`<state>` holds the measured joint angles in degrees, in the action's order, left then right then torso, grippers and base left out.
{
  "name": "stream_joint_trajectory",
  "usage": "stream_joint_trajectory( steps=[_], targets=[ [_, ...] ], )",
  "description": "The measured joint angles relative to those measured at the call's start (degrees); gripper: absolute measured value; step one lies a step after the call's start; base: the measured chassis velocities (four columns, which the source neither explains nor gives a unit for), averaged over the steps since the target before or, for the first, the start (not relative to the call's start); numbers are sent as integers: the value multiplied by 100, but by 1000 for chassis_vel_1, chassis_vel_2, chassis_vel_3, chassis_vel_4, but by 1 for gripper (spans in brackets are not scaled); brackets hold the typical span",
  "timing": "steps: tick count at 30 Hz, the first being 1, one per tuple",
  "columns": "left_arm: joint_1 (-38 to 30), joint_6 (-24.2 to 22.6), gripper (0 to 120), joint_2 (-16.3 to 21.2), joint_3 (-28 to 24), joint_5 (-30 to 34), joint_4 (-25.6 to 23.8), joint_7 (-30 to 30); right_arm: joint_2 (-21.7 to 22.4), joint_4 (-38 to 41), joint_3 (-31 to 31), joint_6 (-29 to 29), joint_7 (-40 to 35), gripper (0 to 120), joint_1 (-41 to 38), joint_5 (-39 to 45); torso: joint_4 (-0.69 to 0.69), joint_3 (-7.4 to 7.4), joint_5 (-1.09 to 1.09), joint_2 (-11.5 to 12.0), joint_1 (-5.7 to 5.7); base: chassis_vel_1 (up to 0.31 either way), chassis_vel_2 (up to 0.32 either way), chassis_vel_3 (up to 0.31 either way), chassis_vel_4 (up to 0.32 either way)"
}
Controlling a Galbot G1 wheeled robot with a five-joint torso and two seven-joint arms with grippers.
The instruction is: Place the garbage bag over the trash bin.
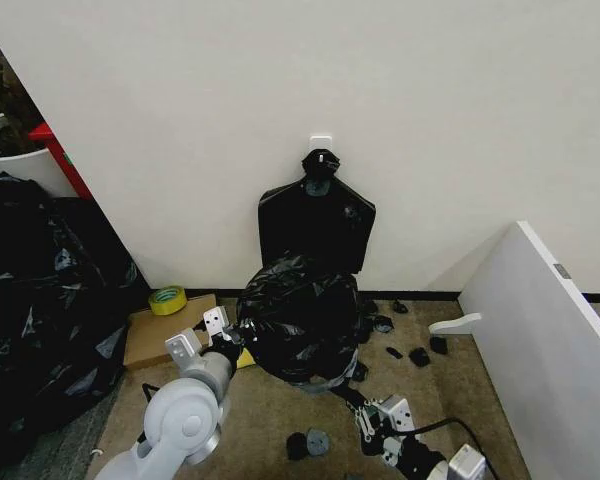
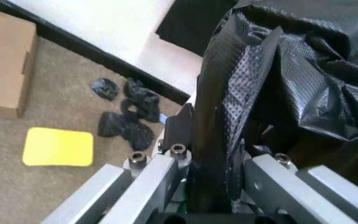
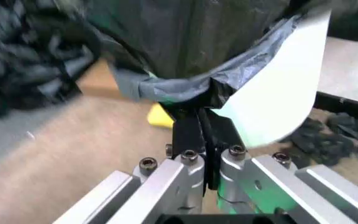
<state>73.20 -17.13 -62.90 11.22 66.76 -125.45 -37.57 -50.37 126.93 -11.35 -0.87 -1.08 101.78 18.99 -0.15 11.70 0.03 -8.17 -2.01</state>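
A thin, glossy, crinkled black plastic garbage bag (image 1: 302, 318) is sitting draped over the round white plastic trash bin (image 3: 277, 88) on the carpeted floor (image 1: 270, 420), just in front of the pale wall (image 1: 280, 90); in the right wrist view the bin's smooth white side is showing below the bag's gathered hem. The left tool (image 1: 223, 338) is reaching in at the bag's left side, and in the left wrist view its fingers (image 2: 179, 126) are closing narrowly on a vertical fold of the black film, with the rest of the bag billowing beside them. The right tool (image 3: 205, 122) is sitting low at the front of the bin, its dark fingers pinching together on the bag's lower edge right against the bin's white side. A flat smooth black bundle with a knotted top (image 1: 317, 215) is hanging on the wall directly behind the bin. A yellow sponge (image 2: 58, 147) is lying on the carpet beside a brown cardboard box (image 1: 162, 332), which is carrying a roll of yellow-green tape (image 1: 167, 299). Small black scraps (image 2: 126, 119) are lying scattered along the baseboard, and a huge heap of black plastic (image 1: 40, 300) is piling up well to the left.
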Motion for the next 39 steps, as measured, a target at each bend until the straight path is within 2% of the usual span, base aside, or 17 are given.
stream_joint_trajectory(
  steps=[3,11,22,24,25,28,32,33,34,36,39],
  targets=[
    [30,-25,1,-20,6,170,-78,-71,-213,-650,282,167,-14,0,-438,-384,1,0,1,0,0,0,0,0,0],
    [68,-120,1,-48,20,443,-174,-188,-642,-1472,544,265,-180,0,-964,-911,1,0,0,0,0,0,0,0,0],
    [109,-138,1,-90,-14,351,-175,-203,-691,-1425,496,312,-242,1,-761,-966,1,0,0,0,0,0,0,0,0],
    [115,-132,1,-91,-15,277,-140,-193,-641,-1342,433,320,-242,8,-662,-940,1,0,0,0,0,0,0,0,0],
    [122,-104,1,-90,-21,60,-63,-125,-554,-1171,282,316,-242,16,-449,-842,1,0,0,0,0,0,0,0,0],
    [122,-43,1,-90,-25,-173,10,-14,-458,-943,49,301,-242,23,-144,-669,0,0,0,0,0,0,0,0,0],
    [111,-11,1,-87,-70,-507,124,266,-237,-409,-388,186,-253,38,308,62,-1,-1,0,0,0,0,0,0,0],
    [104,15,1,-67,-103,-706,219,378,-150,-154,-619,189,-184,46,441,518,0,0,0,0,0,0,0,0,0],
    [103,26,1,-43,-116,-801,278,434,-103,-1,-789,198,-89,50,512,786,0,0,0,0,0,0,0,0,0],
    [104,34,1,-25,-122,-865,313,484,-80,80,-880,208,-25,51,546,915,0,0,1,0,0,0,0,0,0],
    [182,207,1,128,-132,-1292,479,963,60,550,-1370,329,410,66,663,1627,0,0,0,0,0,0,0,0,0]
  ],
)
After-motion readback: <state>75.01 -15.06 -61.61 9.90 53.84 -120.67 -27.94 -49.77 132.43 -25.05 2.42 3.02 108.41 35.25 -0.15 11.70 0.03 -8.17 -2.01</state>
